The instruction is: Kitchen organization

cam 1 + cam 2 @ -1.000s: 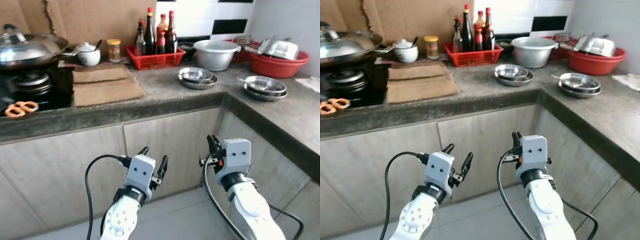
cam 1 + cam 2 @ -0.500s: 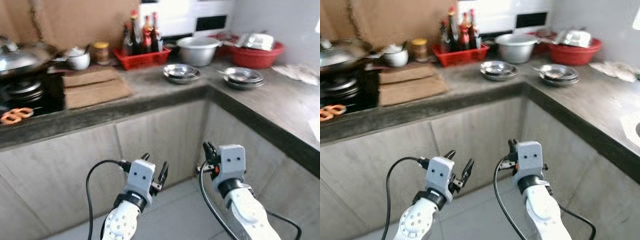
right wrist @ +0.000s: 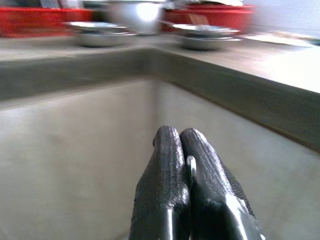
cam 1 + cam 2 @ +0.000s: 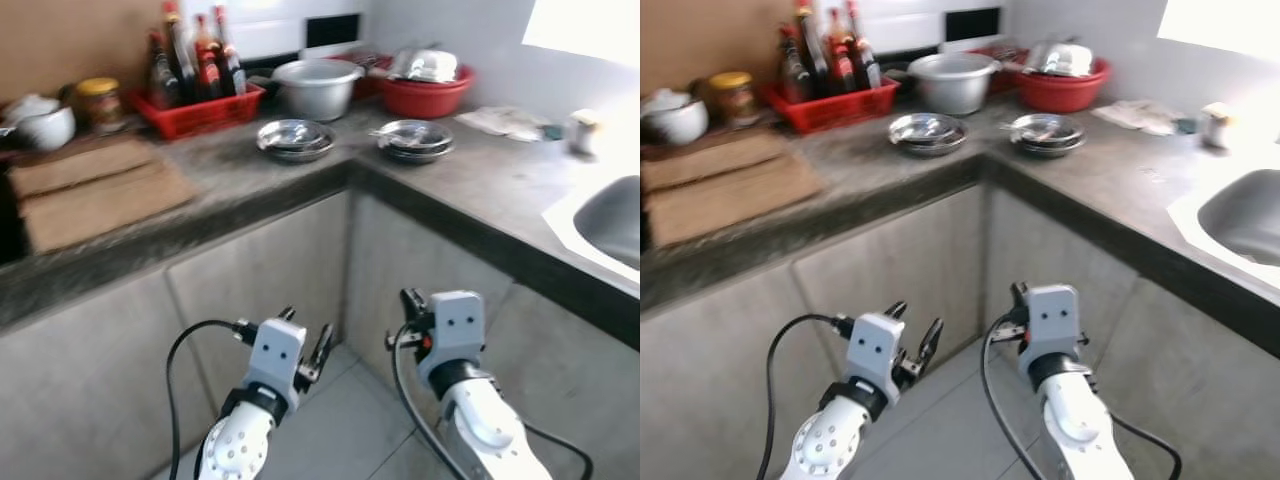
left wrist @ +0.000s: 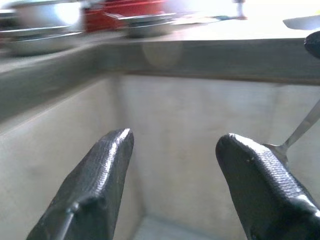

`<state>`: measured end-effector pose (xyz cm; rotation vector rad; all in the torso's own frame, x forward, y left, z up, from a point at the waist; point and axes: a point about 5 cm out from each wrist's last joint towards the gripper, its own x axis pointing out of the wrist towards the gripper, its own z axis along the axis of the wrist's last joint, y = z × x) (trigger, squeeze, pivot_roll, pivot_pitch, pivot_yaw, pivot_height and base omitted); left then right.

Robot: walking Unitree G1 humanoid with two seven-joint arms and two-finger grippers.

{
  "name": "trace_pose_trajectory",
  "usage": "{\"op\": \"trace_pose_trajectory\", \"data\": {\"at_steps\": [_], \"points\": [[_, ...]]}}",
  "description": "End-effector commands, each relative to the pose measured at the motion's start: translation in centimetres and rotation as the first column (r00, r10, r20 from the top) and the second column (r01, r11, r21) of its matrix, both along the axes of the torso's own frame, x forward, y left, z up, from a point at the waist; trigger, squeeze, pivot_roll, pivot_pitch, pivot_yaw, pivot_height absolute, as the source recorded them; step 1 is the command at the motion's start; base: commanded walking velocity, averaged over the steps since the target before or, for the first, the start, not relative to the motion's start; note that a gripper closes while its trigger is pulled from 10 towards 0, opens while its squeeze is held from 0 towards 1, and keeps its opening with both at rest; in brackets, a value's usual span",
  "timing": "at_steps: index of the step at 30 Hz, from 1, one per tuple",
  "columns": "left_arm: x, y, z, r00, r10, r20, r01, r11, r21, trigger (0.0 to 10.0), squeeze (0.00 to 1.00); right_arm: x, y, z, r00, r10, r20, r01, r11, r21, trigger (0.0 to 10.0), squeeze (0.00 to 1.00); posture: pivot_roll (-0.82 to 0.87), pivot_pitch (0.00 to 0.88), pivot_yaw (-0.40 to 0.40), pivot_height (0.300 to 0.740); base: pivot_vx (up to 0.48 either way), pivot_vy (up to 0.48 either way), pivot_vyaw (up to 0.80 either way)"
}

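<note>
My left gripper point(image 4: 307, 325) hangs low in front of the cabinet doors, open and empty; its wrist view shows the two black fingers point(image 5: 102, 170) wide apart. My right gripper point(image 4: 408, 297) is beside it at the same height, shut, with a thin sliver of metal utensil point(image 3: 190, 166) pinched between the fingers. A slim metal handle point(image 5: 300, 132) shows at the edge of the left wrist view. On the L-shaped grey counter point(image 4: 480, 190) lie two stacks of steel plates point(image 4: 293, 137) point(image 4: 413, 137), a steel pot point(image 4: 318, 87) and a red basin point(image 4: 425, 95) of dishes.
A red basket of sauce bottles point(image 4: 200, 100), a jar point(image 4: 97, 100) and a white bowl point(image 4: 40, 125) stand at the back left. Brown mats point(image 4: 90, 190) lie on the counter. A sink point(image 4: 610, 205) is at the right. The cabinet corner point(image 4: 350, 270) is straight ahead, tiled floor below.
The whole picture has slid left as the camera turned right; the stove and wok have left the picture and the sink has come in. Both grippers have swung along with the turn.
</note>
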<state>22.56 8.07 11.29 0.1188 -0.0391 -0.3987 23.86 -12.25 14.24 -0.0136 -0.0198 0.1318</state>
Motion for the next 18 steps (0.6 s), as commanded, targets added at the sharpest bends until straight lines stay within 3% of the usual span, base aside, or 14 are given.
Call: {"op": "trace_pose_trajectory", "data": {"at_steps": [1,15,18], "points": [[-0.1,-0.67,0.32,1.0,-0.031,0.003,0.031,0.999,-0.017,10.0,0.0,-0.04,-0.74,0.09,0.999,-0.034,-0.004,0.034,0.999,-0.006,10.0,0.0,0.18,0.0,-0.027,0.74,0.0,0.39,-0.78],[-0.11,-0.73,0.29,0.999,-0.04,0.005,0.04,0.999,-0.004,10.0,0.0,0.14,-0.85,0.33,0.999,-0.049,0.0,0.049,0.999,-0.008,10.0,0.0,0.17,0.0,-0.019,0.74,0.0,0.375,-0.78],[0.01,-0.66,0.34,0.999,-0.038,0.007,0.038,0.999,0.005,10.0,0.0,0.19,-0.84,0.43,0.998,-0.057,0.001,0.057,0.998,-0.007,10.0,0.0,0.17,0.0,-0.021,0.74,0.0,0.0,-0.77]]}}
